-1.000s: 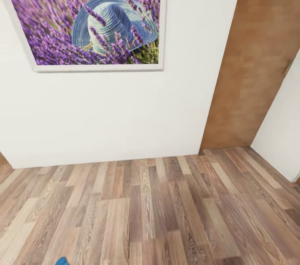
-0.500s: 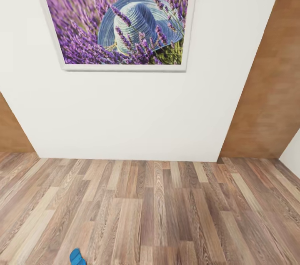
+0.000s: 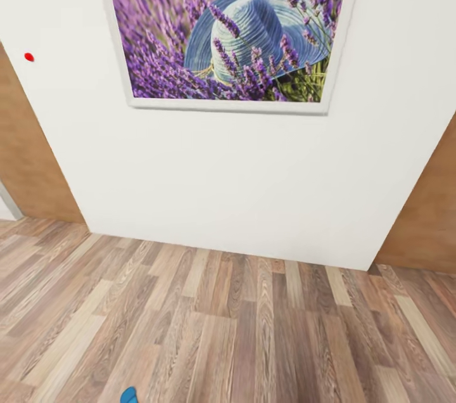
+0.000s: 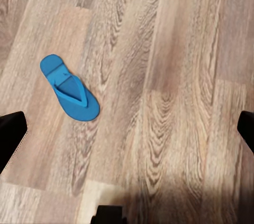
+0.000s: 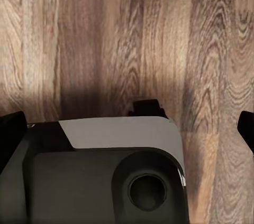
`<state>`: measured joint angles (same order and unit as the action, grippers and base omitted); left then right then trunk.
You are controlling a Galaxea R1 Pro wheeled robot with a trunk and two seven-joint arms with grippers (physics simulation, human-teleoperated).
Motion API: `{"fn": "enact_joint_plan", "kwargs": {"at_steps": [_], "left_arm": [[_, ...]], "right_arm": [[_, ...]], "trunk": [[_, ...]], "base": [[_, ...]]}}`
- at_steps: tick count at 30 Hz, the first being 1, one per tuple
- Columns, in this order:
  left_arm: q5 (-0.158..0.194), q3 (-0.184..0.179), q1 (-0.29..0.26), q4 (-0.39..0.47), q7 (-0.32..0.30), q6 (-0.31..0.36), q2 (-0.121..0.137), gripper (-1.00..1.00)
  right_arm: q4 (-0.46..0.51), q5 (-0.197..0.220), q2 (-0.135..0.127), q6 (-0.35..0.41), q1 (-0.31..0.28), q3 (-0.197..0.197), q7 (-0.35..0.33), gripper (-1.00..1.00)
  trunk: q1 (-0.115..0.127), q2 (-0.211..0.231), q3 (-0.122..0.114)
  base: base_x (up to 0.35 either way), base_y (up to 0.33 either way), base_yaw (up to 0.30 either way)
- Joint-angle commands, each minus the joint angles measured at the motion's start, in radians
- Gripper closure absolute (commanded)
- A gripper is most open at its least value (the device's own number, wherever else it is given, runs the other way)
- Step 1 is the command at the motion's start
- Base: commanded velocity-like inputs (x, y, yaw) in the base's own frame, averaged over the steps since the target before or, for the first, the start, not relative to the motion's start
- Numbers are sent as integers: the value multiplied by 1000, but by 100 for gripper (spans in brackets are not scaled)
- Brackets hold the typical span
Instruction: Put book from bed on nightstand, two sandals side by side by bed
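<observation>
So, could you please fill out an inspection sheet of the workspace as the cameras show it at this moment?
Surface: wood-plank floor, bare apart from one sandal.
Job's things: one blue sandal lies flat on the floor, strap side up; its tip shows at the head view's lower edge.
Clutter: nothing seen.
Grippers: left gripper open, fingers spread wide over the floor, holding nothing; right gripper open, above the robot's dark base.
Cables: nothing seen.
Surroundings: white wall with a framed lavender-and-hat picture, a small red dot on the wall, brown wood panels at either side.
</observation>
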<state>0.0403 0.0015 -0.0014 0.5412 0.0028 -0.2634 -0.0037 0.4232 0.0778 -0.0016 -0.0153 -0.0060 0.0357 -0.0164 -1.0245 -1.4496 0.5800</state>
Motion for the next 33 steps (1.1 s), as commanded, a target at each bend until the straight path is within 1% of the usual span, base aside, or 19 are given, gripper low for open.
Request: {"fn": "enact_joint_plan", "kwargs": {"at_steps": [1, 4, 10, 19, 27, 33], "left_arm": [[4, 0, 0, 0, 0, -2, -1, -100], [4, 0, 0, 0, 0, -2, 0, -100], [4, -1, 0, 0, 0, -2, 0, -100], [4, -1, 0, 0, 0, -2, -1, -100], [4, -1, 0, 0, 0, -2, -1, -100], [4, -2, 0, 0, 0, -2, -1, -100]], "right_arm": [[0, 8, 0, -2, 0, 1, -2, -100], [0, 8, 0, -2, 0, 1, -2, -100], [0, 8, 0, -2, 0, 1, -2, -100], [0, 8, 0, -2, 0, 1, -2, -100], [0, 8, 0, -2, 0, 1, -2, -100], [0, 8, 0, -2, 0, 1, -2, -100]], "trunk": [[-1, 0, 1], [-1, 0, 1], [-1, 0, 1], [-1, 0, 1], [-1, 0, 1], [-1, 0, 1]], "base": [[314, 0, 281], [314, 0, 199], [191, 0, 45], [20, -3, 4], [1, -92, 2], [0, -17, 211]]}}
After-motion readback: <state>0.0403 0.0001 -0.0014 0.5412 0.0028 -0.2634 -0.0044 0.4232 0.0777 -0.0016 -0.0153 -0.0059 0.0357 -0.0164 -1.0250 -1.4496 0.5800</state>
